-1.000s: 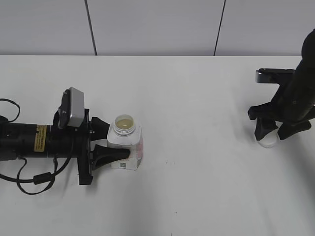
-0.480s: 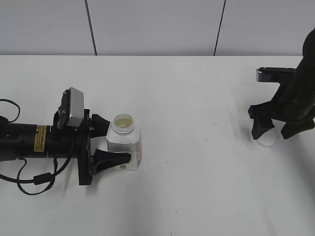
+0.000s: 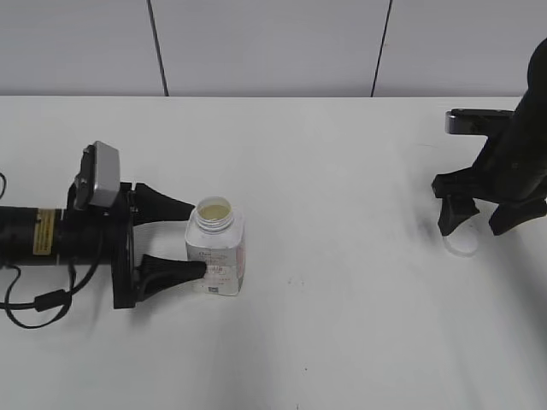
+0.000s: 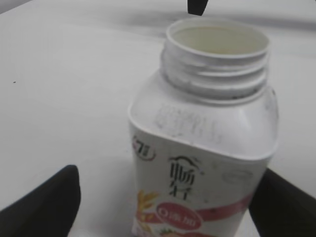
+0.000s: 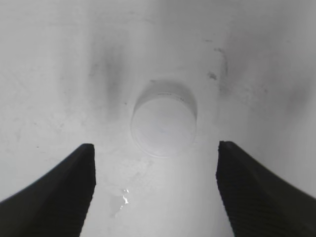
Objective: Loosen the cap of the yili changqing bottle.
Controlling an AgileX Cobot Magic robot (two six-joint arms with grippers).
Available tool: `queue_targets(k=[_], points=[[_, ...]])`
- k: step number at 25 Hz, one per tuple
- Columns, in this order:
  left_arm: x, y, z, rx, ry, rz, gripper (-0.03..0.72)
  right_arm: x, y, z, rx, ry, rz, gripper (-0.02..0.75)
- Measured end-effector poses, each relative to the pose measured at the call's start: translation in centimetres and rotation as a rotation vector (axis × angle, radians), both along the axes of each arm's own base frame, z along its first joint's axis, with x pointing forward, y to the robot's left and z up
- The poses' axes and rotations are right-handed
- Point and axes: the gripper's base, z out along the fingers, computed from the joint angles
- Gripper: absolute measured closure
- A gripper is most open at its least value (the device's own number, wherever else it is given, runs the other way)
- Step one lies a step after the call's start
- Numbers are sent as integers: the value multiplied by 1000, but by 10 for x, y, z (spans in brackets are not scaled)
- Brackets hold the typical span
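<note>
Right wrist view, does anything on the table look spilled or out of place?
Yes. A small wet, glinting patch lies on the table just below the cap, which sits loose between the open right hand. It looks like a few spilled drops. Grey smudges also mark the surface.

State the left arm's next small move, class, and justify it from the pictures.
Probably draw the left gripper straight back. Its jaws stand open beside the bottle, whose neck is bare; the cap already lies on the table beneath the open right gripper.
</note>
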Motion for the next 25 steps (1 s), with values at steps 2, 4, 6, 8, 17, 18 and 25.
queue_targets(k=[2,4,6,8,17,18,25], points=[[0,8,4,10,6,-12,76,1,0,1,2,-2,-1,143],[-2,16,10,23,16,-34,86,1,0,1,4,-3,-3,143],[-7,21,13,61,32,-86,101,1,0,1,5,-3,-4,143],[-10,27,14,121,48,-118,106,1,0,1,5,-3,-3,143],[-1,42,49,268,-33,24,113,7,2,8,11,-25,14,143],[2,45,55,293,-54,68,113,9,2,11,12,-32,15,143],[27,78,99,372,-54,715,115,31,5,41,28,-115,20,143]])
